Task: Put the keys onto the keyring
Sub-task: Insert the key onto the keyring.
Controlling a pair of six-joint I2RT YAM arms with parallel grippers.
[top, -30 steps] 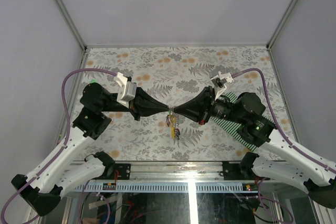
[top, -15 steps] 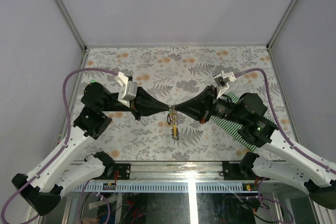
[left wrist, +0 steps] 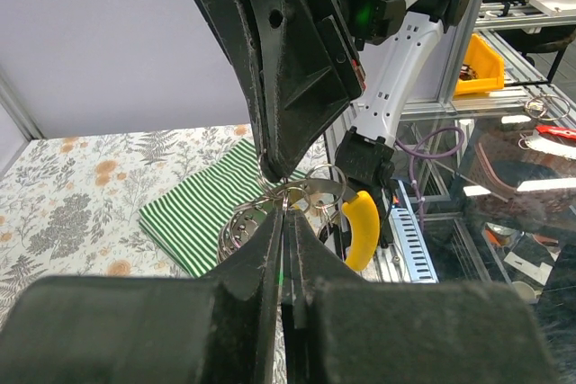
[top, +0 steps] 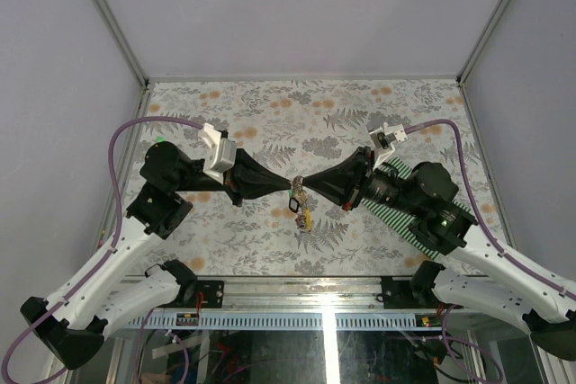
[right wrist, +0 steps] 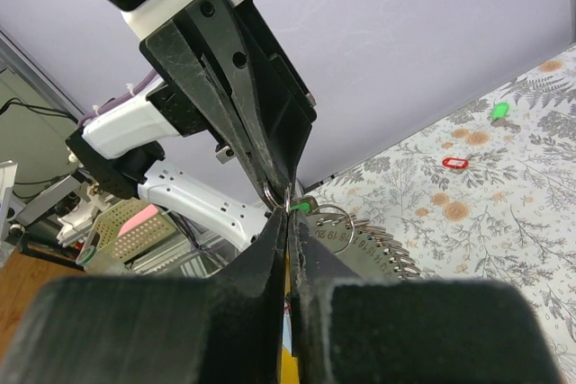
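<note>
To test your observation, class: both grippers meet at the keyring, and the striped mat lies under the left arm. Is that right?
No: the mat lies under the right arm, as the top view shows. The left gripper and right gripper do meet at the keyring.

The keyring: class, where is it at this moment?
In the top view the keyring hangs over the table centre, held between the left gripper and right gripper, keys dangling beneath.
</note>
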